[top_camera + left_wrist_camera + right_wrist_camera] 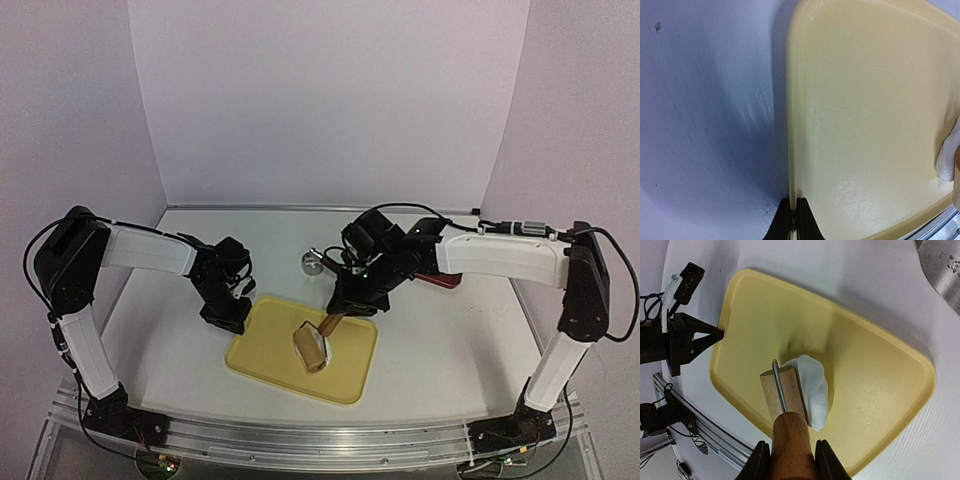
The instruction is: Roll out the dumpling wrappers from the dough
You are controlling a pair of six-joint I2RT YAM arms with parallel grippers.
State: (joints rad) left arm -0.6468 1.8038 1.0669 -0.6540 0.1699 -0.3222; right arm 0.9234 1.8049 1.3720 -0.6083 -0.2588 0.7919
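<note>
The soft white dough lump yields easily (it may stick), so press lightly. Your right gripper pinches the wooden roller; your left gripper pinches the yellow plastic tray at its rim.

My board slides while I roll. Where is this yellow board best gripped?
Pinch the board by its thin left rim, coming in low from the table side: it lies flat, so only the edge offers a hold. The left claw is shut there, clear of roller and dough.
</note>
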